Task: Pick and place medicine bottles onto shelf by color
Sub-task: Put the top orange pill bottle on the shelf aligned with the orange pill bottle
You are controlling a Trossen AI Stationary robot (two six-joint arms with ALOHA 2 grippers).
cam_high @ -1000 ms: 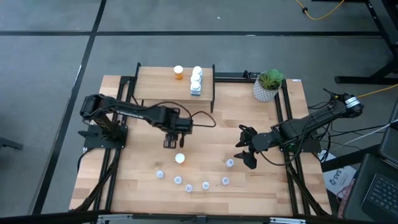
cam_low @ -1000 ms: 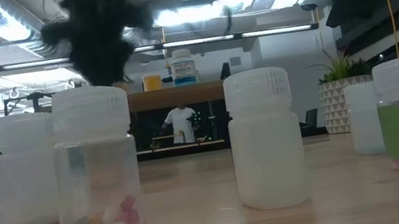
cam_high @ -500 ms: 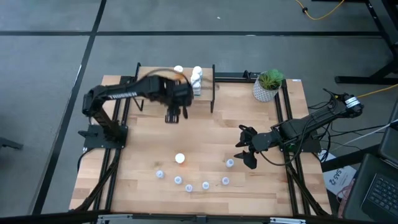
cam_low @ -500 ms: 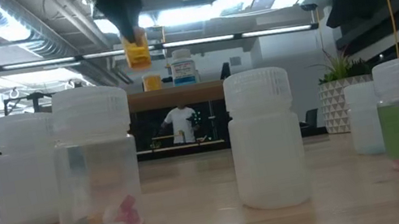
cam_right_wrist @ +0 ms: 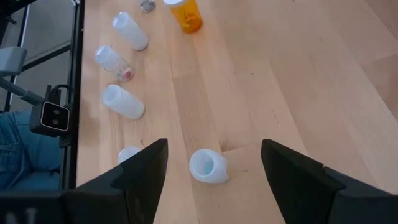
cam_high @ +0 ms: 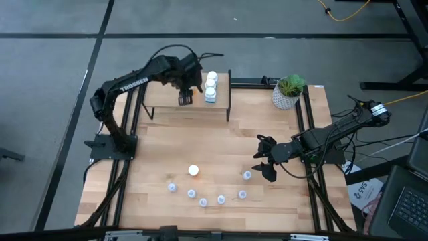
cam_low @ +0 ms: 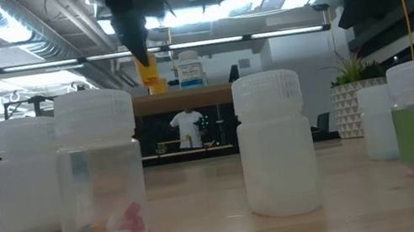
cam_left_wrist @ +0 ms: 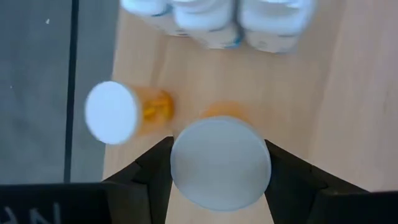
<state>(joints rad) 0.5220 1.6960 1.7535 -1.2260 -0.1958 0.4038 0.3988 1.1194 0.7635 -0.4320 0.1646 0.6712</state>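
High view: left gripper (cam_high: 186, 99) over the shelf (cam_high: 164, 94), just beside three white bottles (cam_high: 210, 86); right gripper (cam_high: 262, 159) high over the desk (cam_high: 221, 144), jaws spread wide, empty, pale vial (cam_high: 247, 175) just beside them.

Low view: pale vials (cam_low: 274, 142) close up; orange bottle (cam_low: 144, 59) clamped above the shelf.

Left wrist view: jaws clamped on the orange bottle (cam_left_wrist: 221, 163), second orange bottle (cam_left_wrist: 121, 112) just beside.

Right wrist view: vial (cam_right_wrist: 208, 166) between the spread jaws, another orange bottle (cam_right_wrist: 184, 14) well beyond.
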